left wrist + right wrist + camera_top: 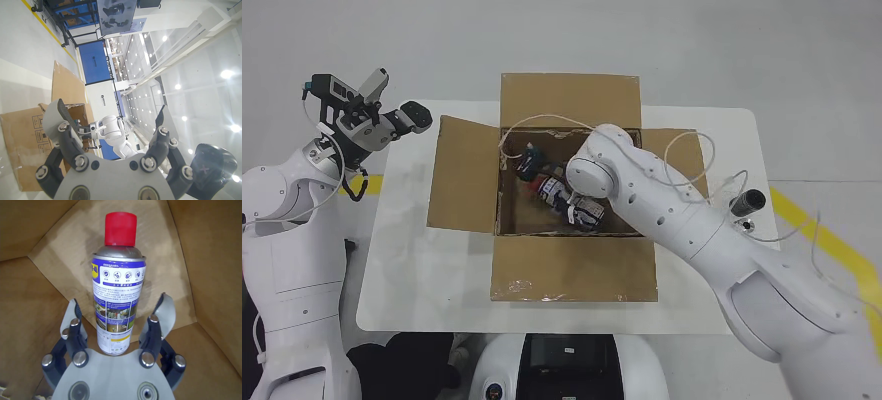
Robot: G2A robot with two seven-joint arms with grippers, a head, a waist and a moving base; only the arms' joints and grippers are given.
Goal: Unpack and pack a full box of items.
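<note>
Grey fingers (72, 313) of my right gripper (119, 299) stand spread wide, one on each side of the spray can (118, 285), and neither is touching it. The can's base sits close in by the palm. Its body runs straight away from me, and the red cap (120, 228) is at the far end, toward 12 o'clock. Behind the cap are the floor and walls of the cardboard box (208, 256), so the can is inside the box, down by a corner.

I judge the step in hand to be gripping the can so I can lift it out. To do it well I'd keep the can centred between the fingers and close on the label band rather than on the domed shoulder or the cap. I'd close evenly, because a round metal body will roll if one finger lands first. Then I'd lift straight up, clear of the near walls.

From above, other loose items (534, 165) lie in the box at about 9 o'clock of my right wrist.

Farthest off, at roughly 10 o'clock of the box, my left gripper (112, 106) hangs off the white table's (422, 290) far-left corner. Its jaws are wide apart and hold nothing.
</note>
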